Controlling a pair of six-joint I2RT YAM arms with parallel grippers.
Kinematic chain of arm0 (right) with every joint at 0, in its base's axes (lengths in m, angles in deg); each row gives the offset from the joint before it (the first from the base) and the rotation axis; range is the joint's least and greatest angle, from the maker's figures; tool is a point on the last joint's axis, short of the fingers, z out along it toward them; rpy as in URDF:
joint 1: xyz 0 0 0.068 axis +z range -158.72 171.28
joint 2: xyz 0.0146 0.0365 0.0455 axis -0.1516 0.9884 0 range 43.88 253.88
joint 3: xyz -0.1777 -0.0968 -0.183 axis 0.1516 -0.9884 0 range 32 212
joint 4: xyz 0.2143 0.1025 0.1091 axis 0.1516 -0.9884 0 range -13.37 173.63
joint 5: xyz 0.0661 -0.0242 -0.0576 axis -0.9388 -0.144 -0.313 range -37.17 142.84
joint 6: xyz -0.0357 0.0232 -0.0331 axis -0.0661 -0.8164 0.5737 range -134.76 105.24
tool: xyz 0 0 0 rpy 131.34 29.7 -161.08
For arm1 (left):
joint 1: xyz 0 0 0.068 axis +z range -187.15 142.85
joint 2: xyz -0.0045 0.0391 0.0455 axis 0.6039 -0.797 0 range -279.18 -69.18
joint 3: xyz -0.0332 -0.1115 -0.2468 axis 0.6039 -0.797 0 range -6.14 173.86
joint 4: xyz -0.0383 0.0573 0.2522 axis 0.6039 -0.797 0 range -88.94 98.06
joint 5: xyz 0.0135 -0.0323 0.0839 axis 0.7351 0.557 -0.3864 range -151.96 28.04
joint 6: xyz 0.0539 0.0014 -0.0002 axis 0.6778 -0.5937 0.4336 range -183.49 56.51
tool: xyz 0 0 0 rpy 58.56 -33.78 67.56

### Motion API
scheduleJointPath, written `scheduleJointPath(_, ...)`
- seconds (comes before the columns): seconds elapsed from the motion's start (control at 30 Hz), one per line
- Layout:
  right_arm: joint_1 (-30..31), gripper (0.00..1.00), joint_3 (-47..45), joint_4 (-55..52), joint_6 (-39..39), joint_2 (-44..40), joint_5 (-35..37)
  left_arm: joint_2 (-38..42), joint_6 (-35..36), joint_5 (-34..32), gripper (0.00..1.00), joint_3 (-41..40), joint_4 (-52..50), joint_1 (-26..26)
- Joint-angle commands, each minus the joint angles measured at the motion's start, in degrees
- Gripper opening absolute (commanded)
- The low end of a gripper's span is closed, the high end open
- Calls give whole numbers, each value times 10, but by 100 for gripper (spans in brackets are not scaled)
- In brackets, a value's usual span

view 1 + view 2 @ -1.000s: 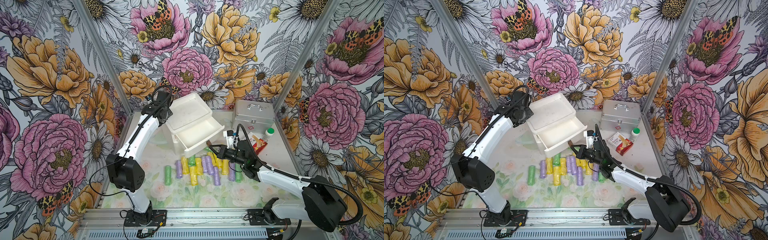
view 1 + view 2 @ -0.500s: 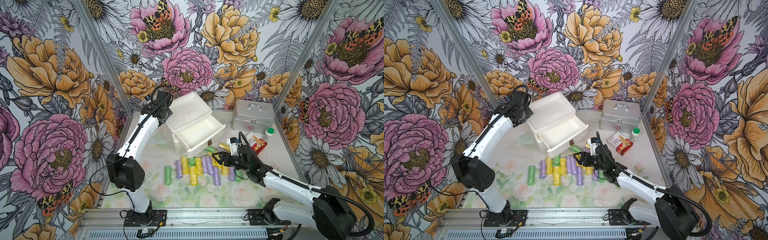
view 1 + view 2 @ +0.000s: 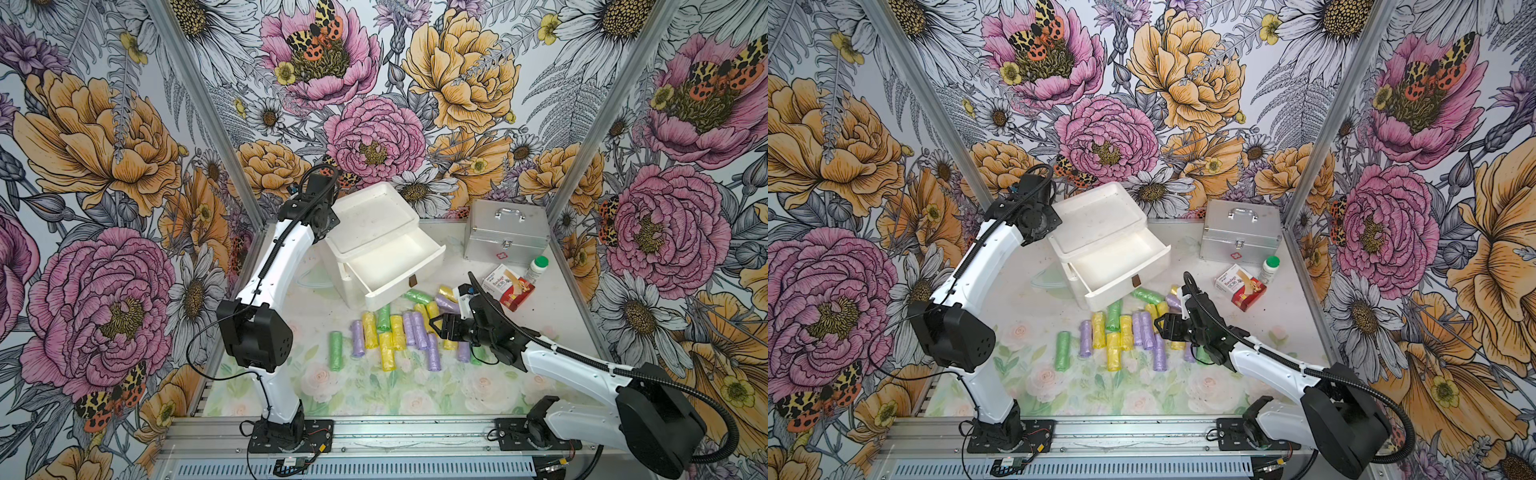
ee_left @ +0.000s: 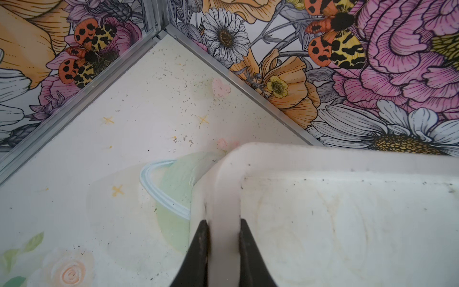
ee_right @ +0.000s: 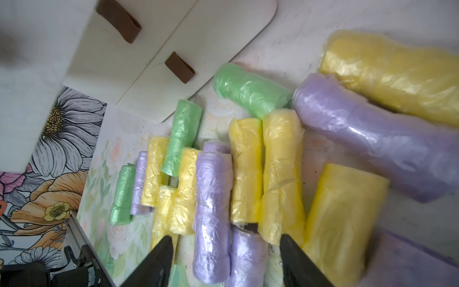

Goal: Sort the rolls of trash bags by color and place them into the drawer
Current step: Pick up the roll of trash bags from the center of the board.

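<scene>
At the far side of the table (image 3: 316, 299), the left gripper (image 4: 223, 227) is clamped on the raised rim of the white drawer chest (image 3: 374, 212); its top drawer (image 3: 399, 291) stands pulled out toward the front; the rolls of trash bags (image 3: 397, 332), purple, yellow and green, lie mixed on the table just in front of that drawer; the right gripper (image 5: 227, 239) hovers low over them, jaws apart, holding nothing

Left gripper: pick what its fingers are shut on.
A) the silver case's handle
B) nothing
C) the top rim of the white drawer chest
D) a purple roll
C: in the left wrist view the left gripper has its fingers pinching the raised rim at a corner of the drawer chest.
</scene>
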Motion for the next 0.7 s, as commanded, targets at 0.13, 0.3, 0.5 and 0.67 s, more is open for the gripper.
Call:
scheduleJointPath(0.13,52,67,67,-4,21,53,60,-31,-6,-14,0,-8,-8,36)
scheduleJointPath(0.3,90,65,96,-19,39,93,109,-25,-12,-13,0,-23,-7,32)
scheduleJointPath(0.5,116,64,110,-19,45,139,138,-11,-43,-11,0,-54,-7,36)
scheduleJointPath(0.67,127,61,116,-18,47,166,156,-3,-71,21,0,-77,-6,35)
